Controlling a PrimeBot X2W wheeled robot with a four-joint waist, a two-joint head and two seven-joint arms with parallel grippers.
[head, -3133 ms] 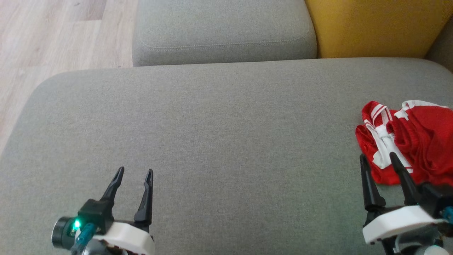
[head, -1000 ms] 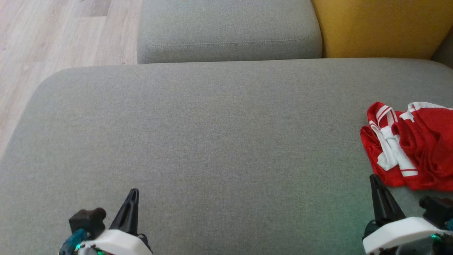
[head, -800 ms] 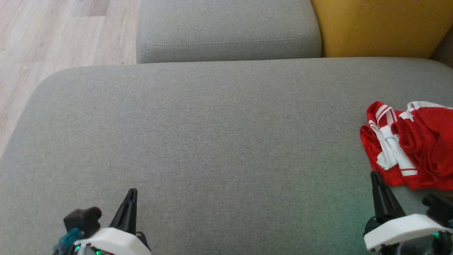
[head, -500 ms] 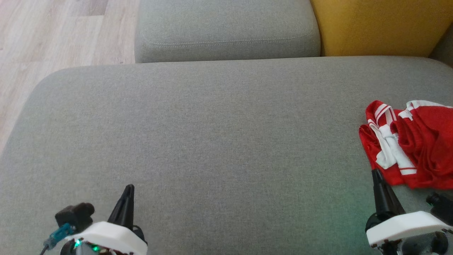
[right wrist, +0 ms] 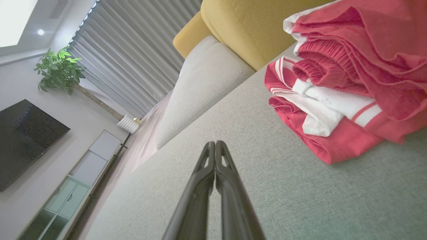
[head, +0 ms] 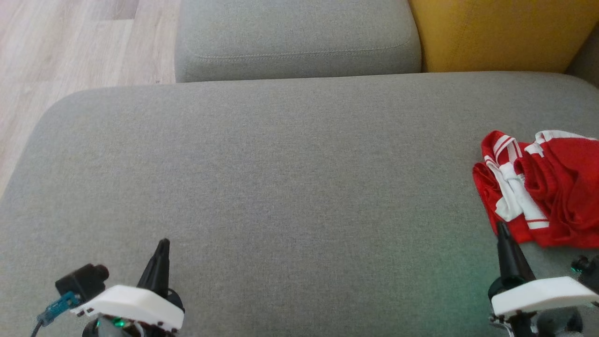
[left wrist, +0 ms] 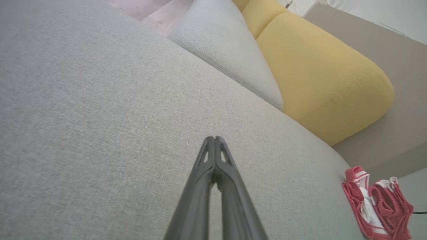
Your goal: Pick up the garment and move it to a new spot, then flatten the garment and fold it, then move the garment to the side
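**Both claws closed and empty; garment at the seat's right edge**

Your broad grey woven-fabric sofa seat takes up most of the head view. Behind it sit a grey fabric back cushion and, to its right, a mustard-yellow fabric cushion. Pale wood-plank floor is at far left.

The crumpled red garment with white stripes and trim lies bunched on the seat's right side, cut off by the frame edge.

Your right gripper has its fingers pressed together and holds nothing. Its tip is just beside the garment's near edge, and the right wrist view shows a gap between them.

Your left gripper is likewise closed and empty, over bare seat well apart from the garment.
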